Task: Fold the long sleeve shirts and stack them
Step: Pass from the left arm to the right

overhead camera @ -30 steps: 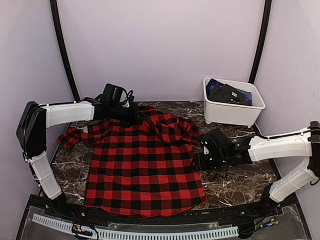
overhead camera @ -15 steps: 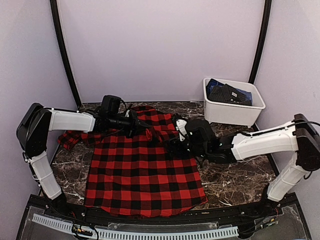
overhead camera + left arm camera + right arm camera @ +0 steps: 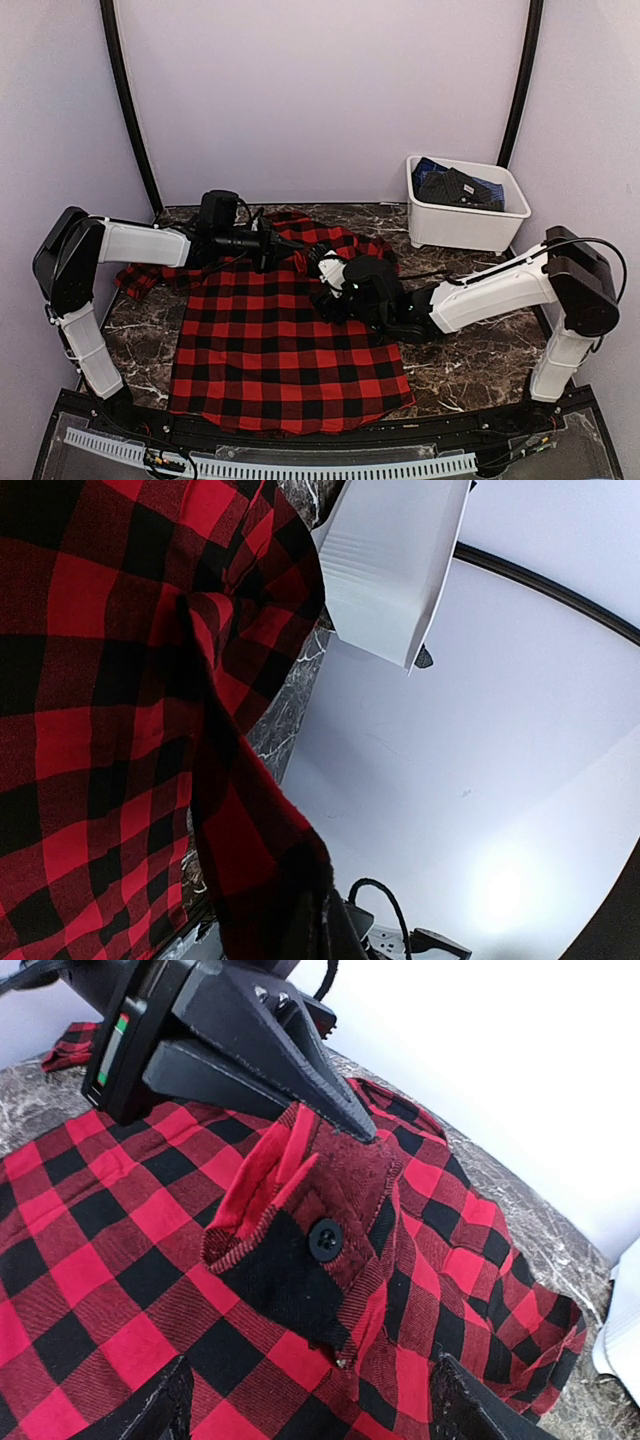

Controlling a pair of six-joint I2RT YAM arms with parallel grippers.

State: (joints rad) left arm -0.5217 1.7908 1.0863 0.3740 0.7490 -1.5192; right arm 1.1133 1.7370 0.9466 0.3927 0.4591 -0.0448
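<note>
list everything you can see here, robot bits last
shirt: 1, red-and-black check, spread flat on the table, one cuff lifted
tub: 1, white, back right corner of the table
clothes: number unclear, dark blue and grey, inside the tub
table: 1, dark marble pattern, under everything
poles: 2, black, rising at back left and back right
left tool: 1, black, pinching the shirt's buttoned cuff
right tool: 1, black, open, over the shirt facing the cuff
</note>
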